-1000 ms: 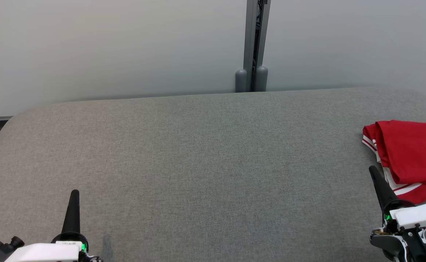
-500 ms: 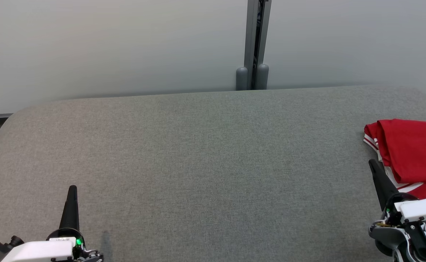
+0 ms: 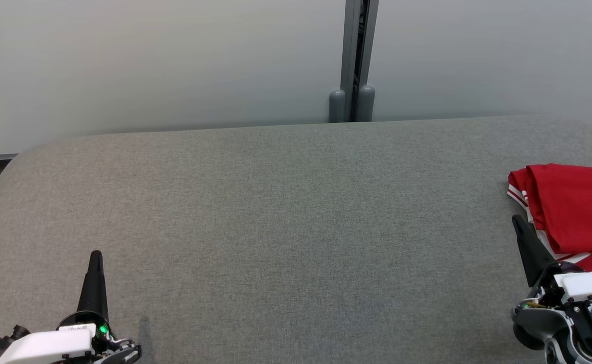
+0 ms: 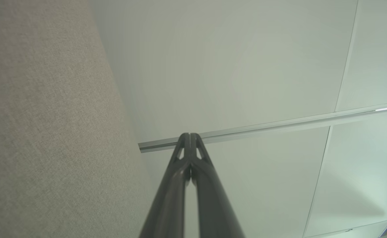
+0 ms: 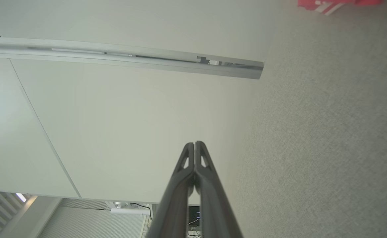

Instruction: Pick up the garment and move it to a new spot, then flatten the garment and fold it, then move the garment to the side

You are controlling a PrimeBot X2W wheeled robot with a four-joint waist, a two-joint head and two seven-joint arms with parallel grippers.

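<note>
There is a pale wall [image 3: 149, 65] at the back, with a grey post [image 3: 352, 60] running down it. In front of it lies the big grey table [image 3: 275, 227] with a cloth top and round corners.

The whole head picture has slid a little since a moment ago. The post and the far edge of the table sit a bit higher now. That means the head camera moved, not the things. The garment has kept its place on the table.

The red garment [image 3: 574, 212] with white stripes lies at the far right side of the table. Part of it runs off the edge of the picture. It looks folded into a neat pile. Nothing here is a box or a basket, so the table is the one thing that carries anything, and it carries just the garment.

The right gripper [image 3: 515, 220] is near the left edge of the garment. Its two fingers are pressed tight together and it holds nothing. From its wrist camera the garment is a small red bit far off in the corner, so they are apart.

The left gripper [image 3: 95, 255] is low on the left side, well apart from the garment. It is pressed tight too and holds nothing.

I think the job is nearly done, since the garment already lies folded at the side.
</note>
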